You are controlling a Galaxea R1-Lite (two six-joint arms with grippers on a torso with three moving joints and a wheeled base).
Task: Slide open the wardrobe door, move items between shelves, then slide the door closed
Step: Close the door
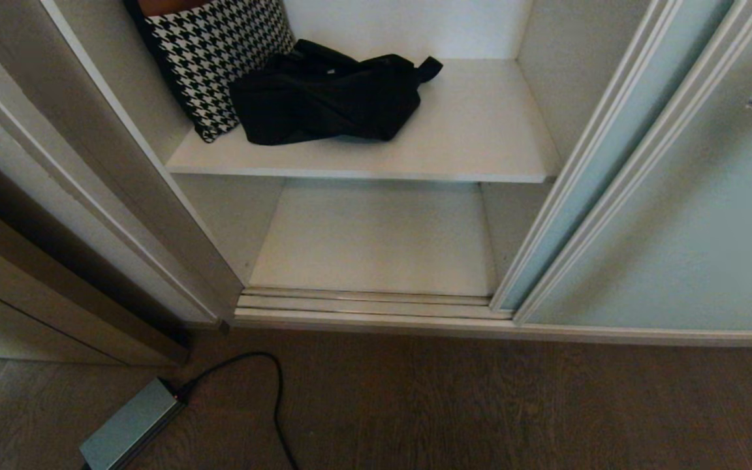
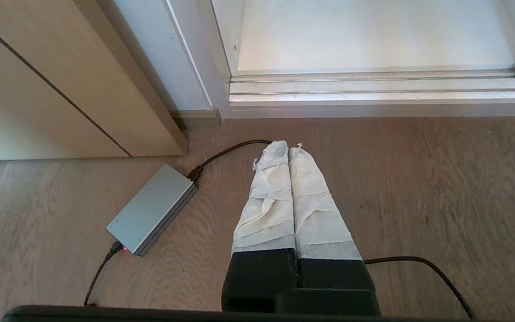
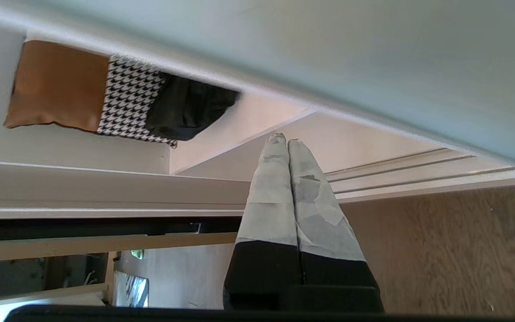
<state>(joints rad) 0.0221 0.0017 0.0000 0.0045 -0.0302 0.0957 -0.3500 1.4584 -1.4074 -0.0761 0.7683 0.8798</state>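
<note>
Right gripper point(image 3: 288, 141), fingers pressed together, raised in front of the slid-open sliding wardrobe door point(image 1: 696, 215), with the black bag point(image 1: 324, 98) well away to its left on the upper shelf point(image 1: 480, 130), touching a houndstooth cushion point(image 1: 213, 59); left gripper point(image 2: 288, 150), likewise closed, hangs above the floor point(image 2: 418, 188) near a grey power brick point(image 2: 152, 208).

There are no words, numbers, brands or signs to read in any of the pictures. The black bag point(image 1: 324, 98) on the shelf point(image 1: 467, 130) shows no label that can be read. The checked pillow point(image 1: 213, 52) has only a pattern. The grey box point(image 2: 152, 208) on the floor has a tiny red light but no writing. The door point(image 1: 689, 228) is plain.
</note>
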